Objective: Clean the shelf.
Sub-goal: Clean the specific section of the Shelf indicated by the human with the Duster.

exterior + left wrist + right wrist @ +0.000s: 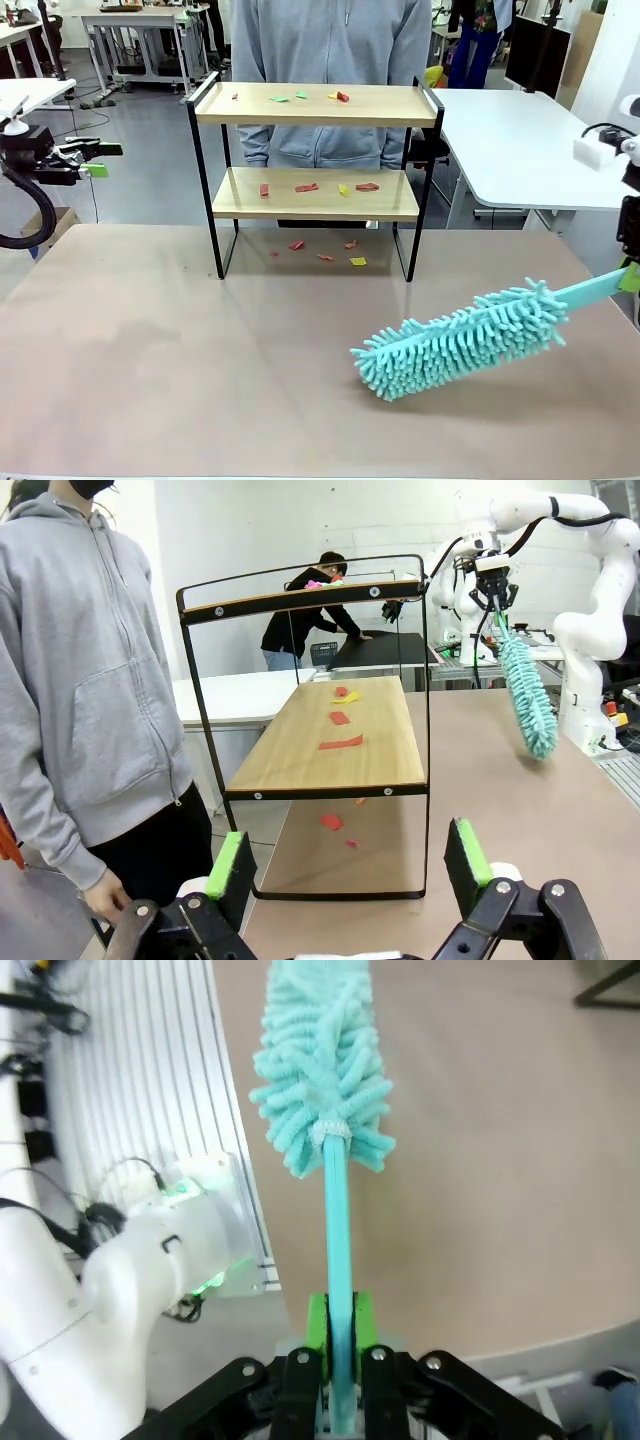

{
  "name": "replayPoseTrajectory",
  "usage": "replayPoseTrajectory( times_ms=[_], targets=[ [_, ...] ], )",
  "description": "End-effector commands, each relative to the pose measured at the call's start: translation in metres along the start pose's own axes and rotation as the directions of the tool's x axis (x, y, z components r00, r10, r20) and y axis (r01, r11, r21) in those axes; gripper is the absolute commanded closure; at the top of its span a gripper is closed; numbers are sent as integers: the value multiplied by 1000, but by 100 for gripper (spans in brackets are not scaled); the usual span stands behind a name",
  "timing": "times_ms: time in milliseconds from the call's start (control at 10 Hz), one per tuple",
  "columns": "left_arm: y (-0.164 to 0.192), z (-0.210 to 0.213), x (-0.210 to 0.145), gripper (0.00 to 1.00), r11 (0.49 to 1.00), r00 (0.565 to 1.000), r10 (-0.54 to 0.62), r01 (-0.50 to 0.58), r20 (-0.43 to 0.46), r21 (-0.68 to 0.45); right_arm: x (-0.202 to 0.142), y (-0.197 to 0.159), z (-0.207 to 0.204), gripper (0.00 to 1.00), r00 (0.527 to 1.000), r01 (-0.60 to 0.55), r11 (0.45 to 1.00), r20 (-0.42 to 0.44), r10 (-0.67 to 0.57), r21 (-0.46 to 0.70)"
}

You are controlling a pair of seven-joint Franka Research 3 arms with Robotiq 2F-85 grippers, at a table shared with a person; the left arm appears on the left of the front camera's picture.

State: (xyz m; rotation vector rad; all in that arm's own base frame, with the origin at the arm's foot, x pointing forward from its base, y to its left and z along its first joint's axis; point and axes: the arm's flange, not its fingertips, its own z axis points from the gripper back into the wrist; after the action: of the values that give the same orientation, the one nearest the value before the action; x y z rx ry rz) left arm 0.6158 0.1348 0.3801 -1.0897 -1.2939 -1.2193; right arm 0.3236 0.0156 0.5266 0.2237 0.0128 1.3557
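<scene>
The shelf [310, 105] stands at the far middle of the table, two wooden boards in a black frame, with small red, yellow and green scraps on both boards and on the table beneath. In the left wrist view the shelf [330, 745] is seen end-on, ahead of my open left gripper [345, 865]. That left gripper [92, 160] hovers off the table's left side. My right gripper [340, 1345] is shut on the handle of a turquoise fluffy duster [325, 1055]. The duster [460, 340] hangs slanted over the table's right half, its head low near the surface.
A person in a grey hoodie [330, 40] stands right behind the shelf. A white table [520, 150] sits at the back right. The brown tabletop [180, 350] in front of the shelf is bare.
</scene>
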Motion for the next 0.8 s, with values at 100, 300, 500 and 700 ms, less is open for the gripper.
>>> replayPoseTrajectory(
  times_ms=[100,300,500,700],
  targets=[
    [-1,1,2,0,1000,1000,-13,13,-3,-3,-3,4,4,87,1000,-7,1000,-25,7,-24],
    [-1,1,2,0,1000,1000,-13,13,-3,-3,-3,4,4,87,1000,-7,1000,-25,7,-24],
    [-1,1,2,0,1000,1000,-13,13,-3,-3,-3,4,4,87,1000,-7,1000,-25,7,-24],
    [-1,1,2,0,1000,1000,-13,13,-3,-3,-3,4,4,87,1000,-7,1000,-25,7,-24]
  ],
)
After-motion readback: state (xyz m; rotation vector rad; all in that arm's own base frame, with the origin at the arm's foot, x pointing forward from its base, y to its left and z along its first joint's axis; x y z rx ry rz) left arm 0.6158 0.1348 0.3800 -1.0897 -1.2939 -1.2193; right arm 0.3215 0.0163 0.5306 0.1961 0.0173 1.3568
